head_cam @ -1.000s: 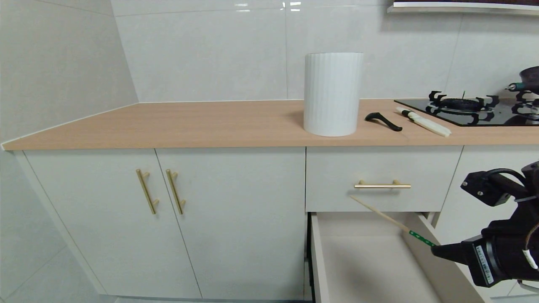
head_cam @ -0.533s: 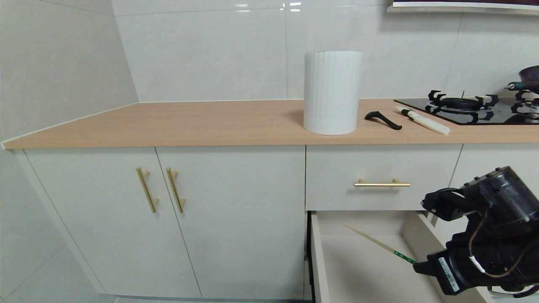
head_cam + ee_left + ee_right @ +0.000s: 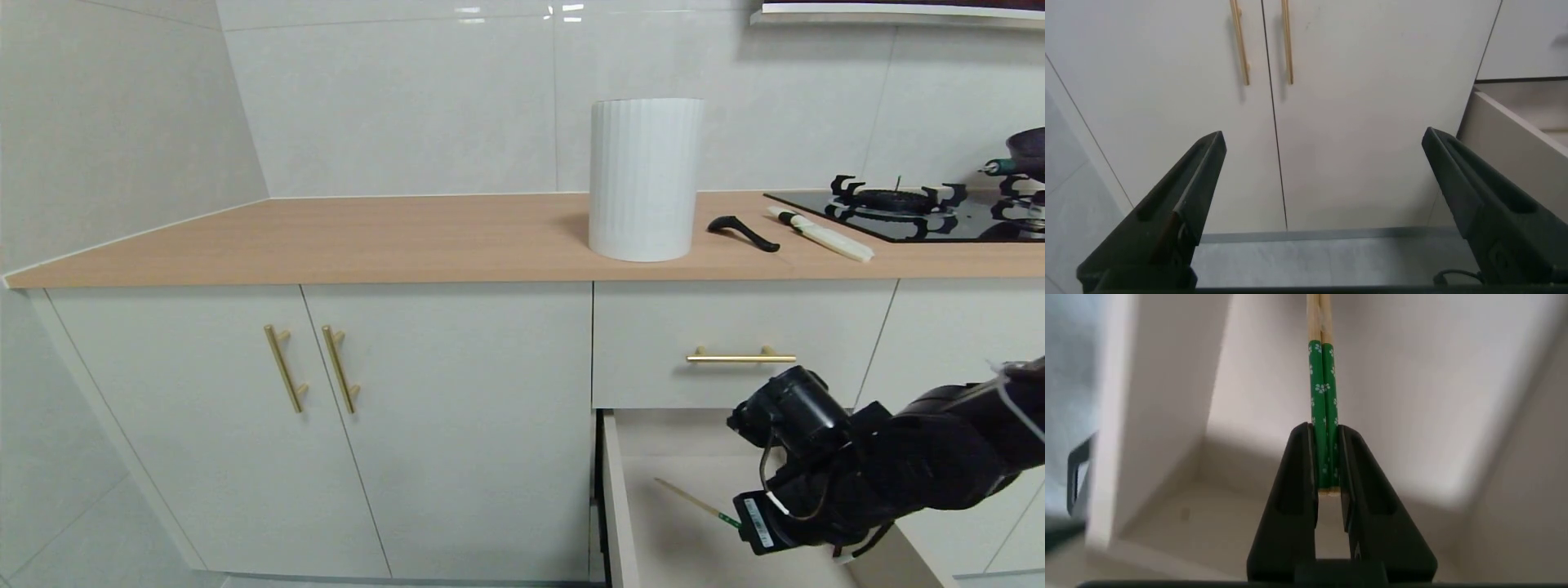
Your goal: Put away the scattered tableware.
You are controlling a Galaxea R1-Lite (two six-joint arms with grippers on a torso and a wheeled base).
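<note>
Since the right claw [image 3: 1324, 437] clamps only the green ends of the chopsticks [image 3: 690, 502], low inside the open drawer [image 3: 614, 498], grip leverage looks poor: tips bumping the drawer wall could twist them loose. The left claw [image 3: 1323, 140] gapes wide, empty, by the cabinet doors [image 3: 1372, 98].

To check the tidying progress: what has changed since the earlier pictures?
The right gripper, shut on the chopsticks, moved down and leftward, carrying them down into the open drawer. The white ribbed canister, the black utensil and the upper drawer stayed as they were.
</note>
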